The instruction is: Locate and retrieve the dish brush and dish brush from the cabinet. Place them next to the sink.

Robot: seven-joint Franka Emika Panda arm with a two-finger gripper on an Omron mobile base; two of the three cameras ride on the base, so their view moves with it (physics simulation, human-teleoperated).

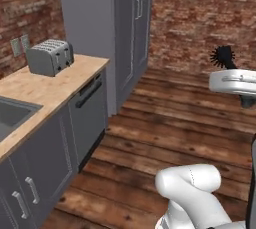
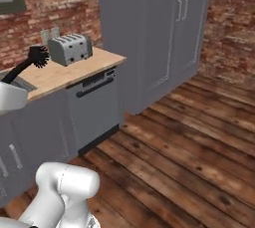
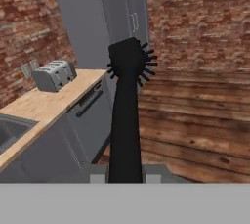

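Left base view: the black dish brush (image 1: 223, 56) is carried in the air over the wood floor (image 1: 175, 133), well apart from the sink (image 1: 12, 115). Right base view: its spiky head is seen near the toaster (image 2: 72, 49). Hand view: the handle is clamped between the gripper (image 3: 125, 175) fingers.

The black dish brush (image 3: 126, 115) is sitting up in the air, its handle running straight out from between the gripper (image 3: 125, 178) fingers, which are pressing on it from both sides. Its round head is bristling with short black spikes at the far end. From the left base camera the spiky head (image 1: 223, 56) is poking up above the arm's white hand, well out over the wooden floor and far to the right of the sink (image 1: 11, 115). From the right base camera the brush (image 2: 28, 65) is slanting upward, head highest, showing against the brick wall just beyond the sink's corner (image 2: 15, 79). That dark grey basin is lying sunk in the wooden countertop.
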